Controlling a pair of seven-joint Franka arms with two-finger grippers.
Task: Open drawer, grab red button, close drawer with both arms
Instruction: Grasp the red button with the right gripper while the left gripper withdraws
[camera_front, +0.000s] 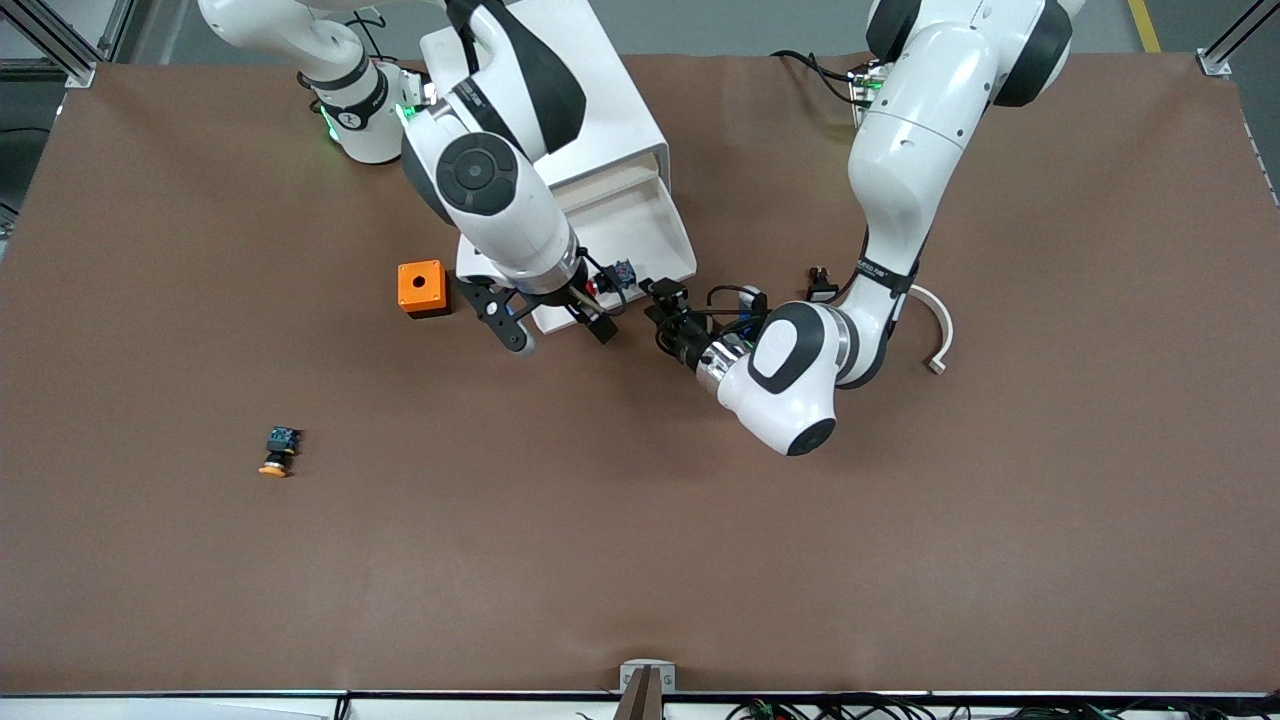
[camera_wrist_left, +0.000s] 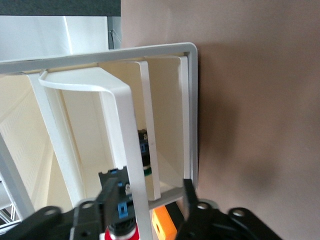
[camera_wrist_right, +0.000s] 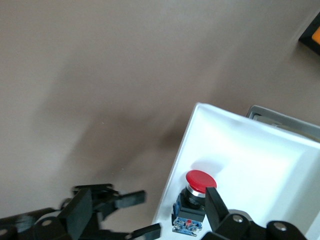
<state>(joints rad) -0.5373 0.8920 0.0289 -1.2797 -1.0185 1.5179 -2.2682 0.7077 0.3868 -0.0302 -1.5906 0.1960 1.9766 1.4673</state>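
The drawer (camera_front: 676, 222) stands pulled out of the white cabinet (camera_front: 600, 90). The red-capped button (camera_front: 606, 279) lies by the middle of its front wall. My right gripper (camera_front: 552, 322) hangs open over that wall. In the right wrist view it (camera_wrist_right: 146, 202) straddles the drawer's wall (camera_wrist_right: 190, 145), one finger (camera_wrist_right: 216, 200) beside the button (camera_wrist_right: 199, 182). My left gripper (camera_front: 656, 300) is at the drawer's front, open. In the left wrist view its fingers (camera_wrist_left: 189, 196) stand apart on either side of the white arched handle (camera_wrist_left: 125, 125) without touching it. The button's red cap (camera_wrist_left: 120, 233) shows beside one finger.
An orange box (camera_front: 422, 288) with a round hole sits beside the drawer toward the right arm's end. An orange-capped button (camera_front: 278, 455) lies nearer the front camera at that end. A white curved strip (camera_front: 940, 335) and a small black part (camera_front: 820, 285) lie toward the left arm's end.
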